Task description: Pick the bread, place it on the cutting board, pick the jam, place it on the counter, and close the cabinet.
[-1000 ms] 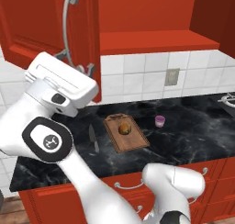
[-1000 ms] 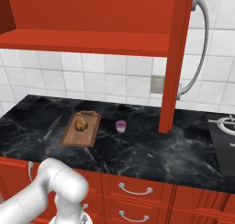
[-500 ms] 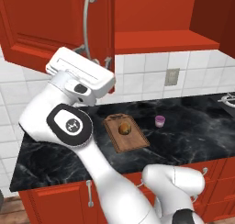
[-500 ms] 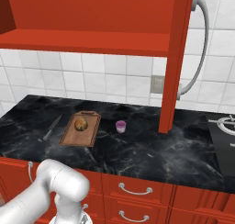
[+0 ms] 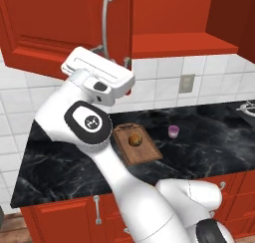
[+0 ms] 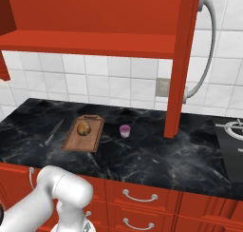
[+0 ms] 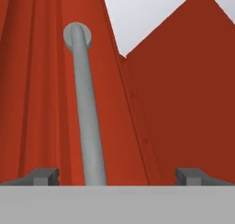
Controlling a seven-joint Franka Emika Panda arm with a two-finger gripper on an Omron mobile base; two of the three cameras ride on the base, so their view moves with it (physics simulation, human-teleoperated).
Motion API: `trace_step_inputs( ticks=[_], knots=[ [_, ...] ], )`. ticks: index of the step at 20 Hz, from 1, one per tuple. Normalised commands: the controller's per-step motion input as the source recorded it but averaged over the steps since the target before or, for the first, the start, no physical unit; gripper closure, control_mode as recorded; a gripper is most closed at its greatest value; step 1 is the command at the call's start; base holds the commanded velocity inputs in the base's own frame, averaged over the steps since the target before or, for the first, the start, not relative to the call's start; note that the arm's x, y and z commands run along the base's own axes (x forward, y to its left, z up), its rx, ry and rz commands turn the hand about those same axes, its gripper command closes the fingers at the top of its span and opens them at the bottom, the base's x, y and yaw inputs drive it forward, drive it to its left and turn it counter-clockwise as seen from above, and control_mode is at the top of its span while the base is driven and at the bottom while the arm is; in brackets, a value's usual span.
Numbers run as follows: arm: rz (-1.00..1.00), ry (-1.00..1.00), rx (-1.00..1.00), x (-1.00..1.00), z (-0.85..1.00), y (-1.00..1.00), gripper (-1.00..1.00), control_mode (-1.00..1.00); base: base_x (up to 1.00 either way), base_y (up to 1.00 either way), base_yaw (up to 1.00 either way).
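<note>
Cabinet point(image 5: 64, 28) door, rigid and hinged, stands partly open above the counter point(image 6: 156, 155); its smooth silver bar handle point(image 7: 87, 117), the natural hold, runs between the spread, empty fingertips of the gripper point(image 7: 117, 175).

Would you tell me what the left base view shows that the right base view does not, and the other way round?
Left base view: the panelled front of the cabinet door, with the arm raised at its handle. Right base view: the grey knife left of the cutting board, and the cabinet's other door edge-on. Both: the bread on the board, the jam apart on the counter, the wall outlet.
</note>
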Motion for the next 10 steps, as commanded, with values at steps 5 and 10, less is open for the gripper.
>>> trace_step_inputs(
  ticks=[5,10],
  knots=[
    [0.0,0.15,0.01,0.29,0.05,-0.36,-1.0,-1.0,0.0,0.0,0.0],
    [0.0,0.11,0.0,0.34,0.0,-0.39,-1.0,-1.0,0.0,0.0,0.0]
  ],
)
